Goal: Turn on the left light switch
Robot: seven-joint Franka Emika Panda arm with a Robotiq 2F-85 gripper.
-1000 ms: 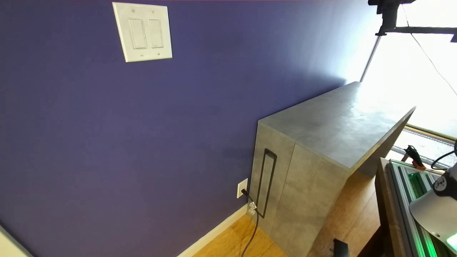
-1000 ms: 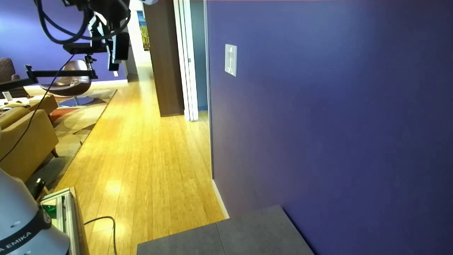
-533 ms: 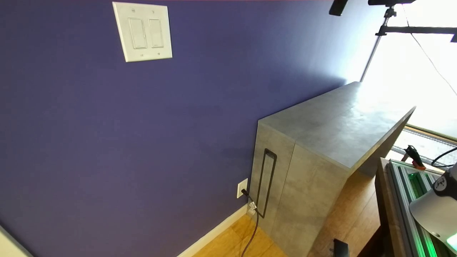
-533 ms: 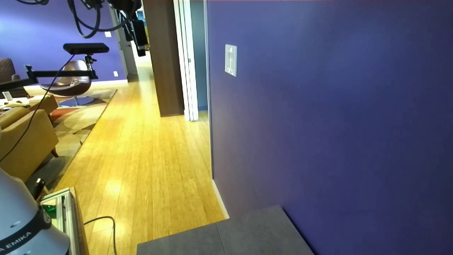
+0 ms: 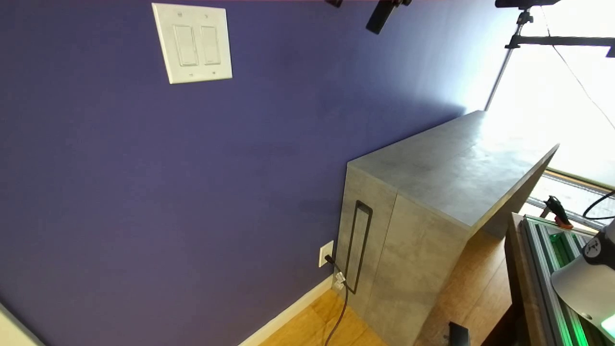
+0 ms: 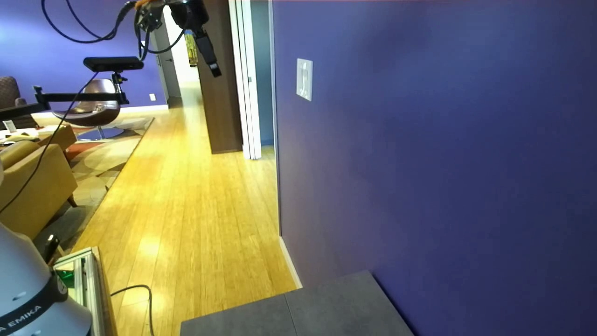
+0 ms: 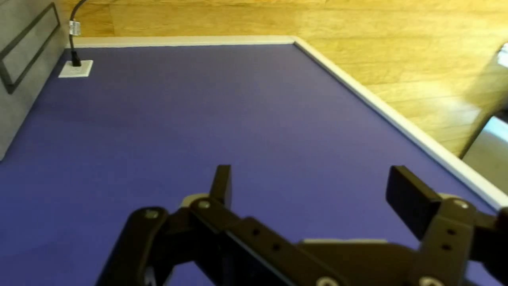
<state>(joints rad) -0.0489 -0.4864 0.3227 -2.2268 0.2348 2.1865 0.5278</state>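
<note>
Wrist view: blocky black claw (image 7: 311,186) agape, smooth purple wall (image 7: 238,111).

"Can you read any lettering?"
"'A EMIKA' (image 6: 20,318), pale capitals on the black band (image 6: 39,297) of the robot arm (image 6: 21,268), beginning right at the left edge of an exterior view."
"Any signs?"
"A round pale emblem (image 5: 593,248) on the band, in an exterior view."
"And the tag (image 7: 74,28) on the cable (image 7: 71,41)?"
"Too blurred to read."
</note>
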